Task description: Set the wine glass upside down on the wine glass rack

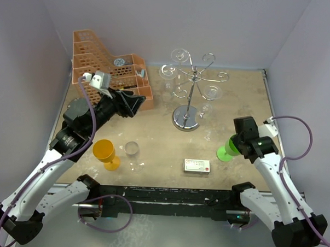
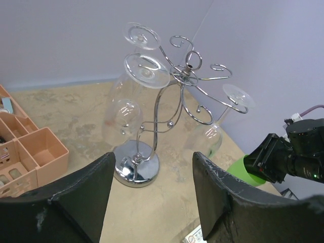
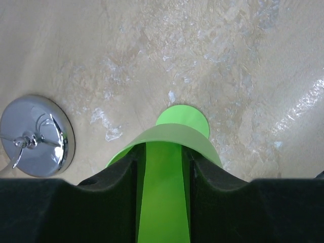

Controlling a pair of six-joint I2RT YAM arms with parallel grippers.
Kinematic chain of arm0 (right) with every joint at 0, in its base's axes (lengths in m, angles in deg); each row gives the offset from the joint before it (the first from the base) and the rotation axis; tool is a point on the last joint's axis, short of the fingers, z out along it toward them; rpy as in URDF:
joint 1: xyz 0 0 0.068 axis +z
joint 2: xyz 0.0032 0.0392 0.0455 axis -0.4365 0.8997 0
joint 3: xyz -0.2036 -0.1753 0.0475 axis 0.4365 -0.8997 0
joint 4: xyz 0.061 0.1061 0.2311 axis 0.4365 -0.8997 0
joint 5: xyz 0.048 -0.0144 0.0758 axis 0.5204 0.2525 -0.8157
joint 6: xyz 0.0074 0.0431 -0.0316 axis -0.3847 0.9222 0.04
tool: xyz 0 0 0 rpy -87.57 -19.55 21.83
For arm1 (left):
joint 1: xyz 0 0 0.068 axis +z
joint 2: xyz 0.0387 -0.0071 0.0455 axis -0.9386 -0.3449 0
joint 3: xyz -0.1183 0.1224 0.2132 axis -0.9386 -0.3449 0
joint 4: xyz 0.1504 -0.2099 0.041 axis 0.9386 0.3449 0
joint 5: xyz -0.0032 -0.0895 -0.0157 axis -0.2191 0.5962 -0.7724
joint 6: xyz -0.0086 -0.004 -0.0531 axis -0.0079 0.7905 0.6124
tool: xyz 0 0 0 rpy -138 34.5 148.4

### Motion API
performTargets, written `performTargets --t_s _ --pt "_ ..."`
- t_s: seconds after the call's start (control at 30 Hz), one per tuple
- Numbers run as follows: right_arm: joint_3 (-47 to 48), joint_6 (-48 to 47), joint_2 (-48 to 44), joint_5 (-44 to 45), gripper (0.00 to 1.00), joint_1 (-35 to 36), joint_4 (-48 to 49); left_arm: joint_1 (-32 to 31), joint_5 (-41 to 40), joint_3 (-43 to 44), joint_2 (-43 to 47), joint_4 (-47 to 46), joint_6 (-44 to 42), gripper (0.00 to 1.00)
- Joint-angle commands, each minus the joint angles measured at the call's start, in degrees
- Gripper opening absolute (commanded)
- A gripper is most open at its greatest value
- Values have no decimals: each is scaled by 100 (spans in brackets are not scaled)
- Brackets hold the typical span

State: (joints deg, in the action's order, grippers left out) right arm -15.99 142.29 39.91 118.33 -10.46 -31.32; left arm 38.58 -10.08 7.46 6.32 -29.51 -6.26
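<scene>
Right claw (image 1: 233,147) was part open in the mouth of the green wine glass (image 1: 225,152), low at the right of the table (image 1: 153,131). In the wrist view the glass's long axis ran straight out from the claw. The wine glass rack (image 1: 185,118) stood farther back and to its left, with clear glasses hanging on it. Left claw (image 1: 132,104) was part open, empty and facing the rack. Judgement: right arm has yet to grip the glass, which needs inverting.
</scene>
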Motion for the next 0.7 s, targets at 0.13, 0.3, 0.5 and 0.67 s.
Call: performTargets --t_s 0.13,0.3,0.5,0.67 --pt "707 -448 -132 70 37 -4 259 13 -597 199 82 -362 -153 60" --pt "1109 -879 -181 -147 41 -3 215 13 -736 152 32 -554 -173 60" --pt "876 -1117 -137 -726 43 -3 788 13 -770 171 -177 -762 -303 60" --pt "740 -1037 195 -928 42 -3 965 13 -724 222 -279 -847 -375 60"
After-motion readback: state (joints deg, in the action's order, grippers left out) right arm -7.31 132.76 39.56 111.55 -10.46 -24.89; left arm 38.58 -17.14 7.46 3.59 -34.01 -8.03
